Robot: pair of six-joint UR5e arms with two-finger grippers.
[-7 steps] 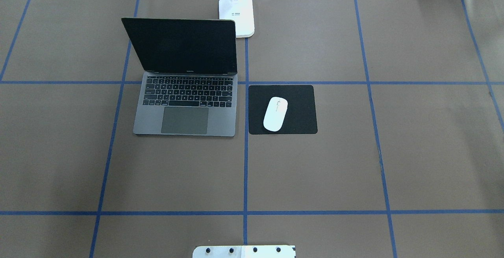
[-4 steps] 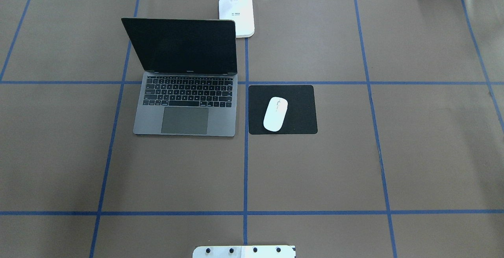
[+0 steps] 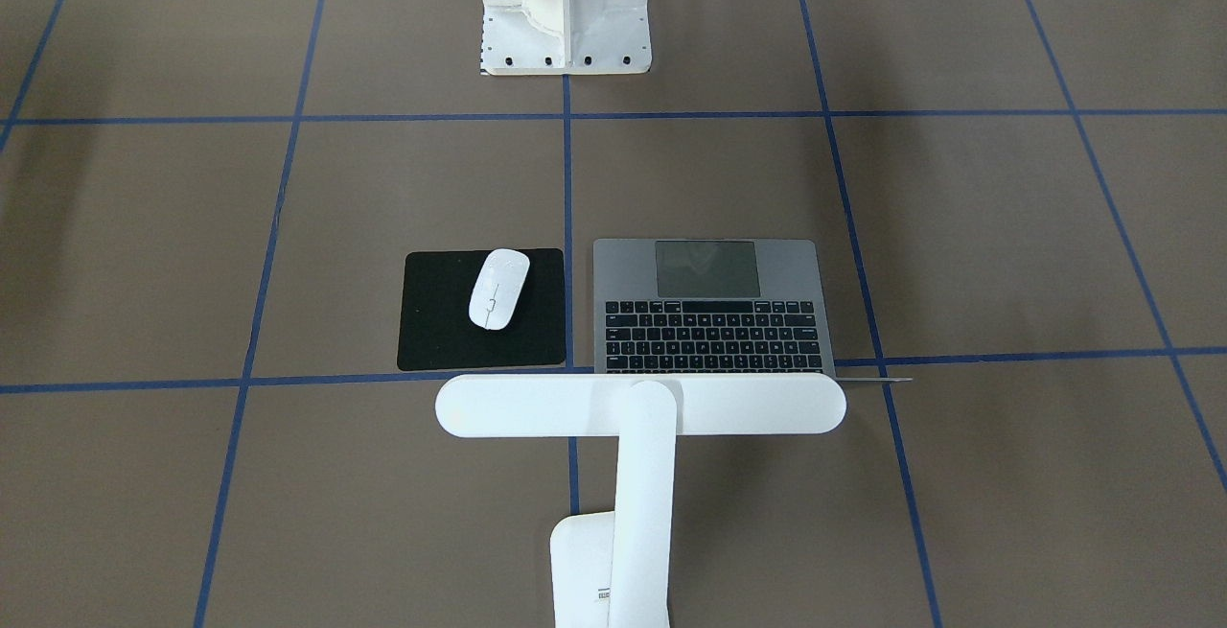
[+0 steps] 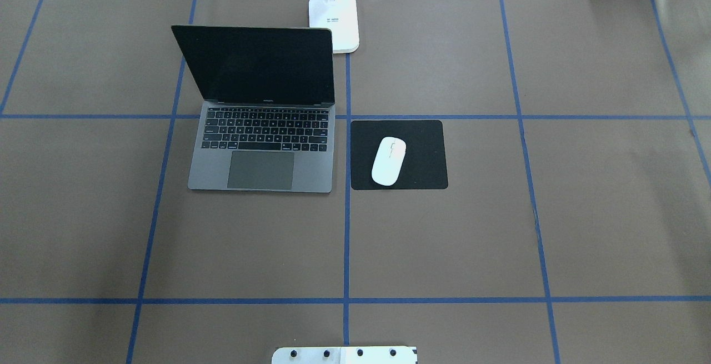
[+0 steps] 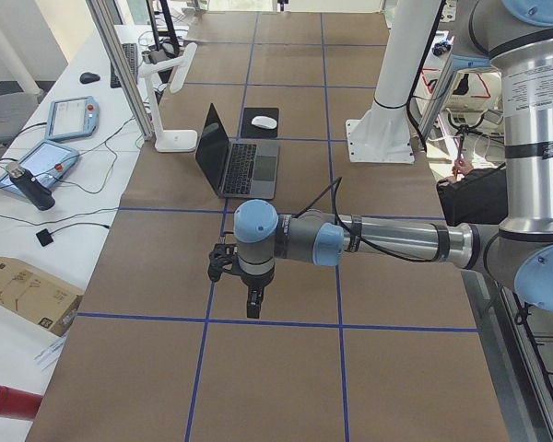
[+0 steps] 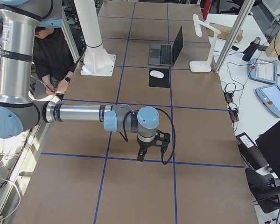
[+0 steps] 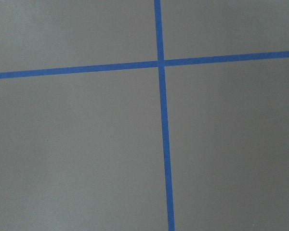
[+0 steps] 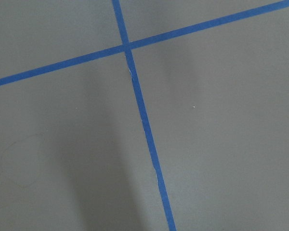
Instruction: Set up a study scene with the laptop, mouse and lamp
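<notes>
The laptop [image 4: 261, 147] stands open with a dark screen, left of the table's middle line. The white mouse [image 4: 388, 160] lies on a black square pad [image 4: 427, 153] just right of the laptop. The white lamp [image 4: 333, 19] stands behind them; its bar head [image 3: 640, 405] hangs over the laptop's hinge. My left gripper [image 5: 252, 311] and my right gripper [image 6: 140, 157] show only in the side views, hanging over bare table far from these things. I cannot tell whether either is open or shut. Both wrist views show only brown cover and blue tape.
The white ribbed pedestal [image 3: 566, 5] stands at the robot's side of the table. A person sits beside it [image 6: 56, 60]. Tablets and cables [image 5: 55, 138] lie on the bench beyond the table's far edge. Blue tape lines [image 4: 346, 242] cross the brown cover.
</notes>
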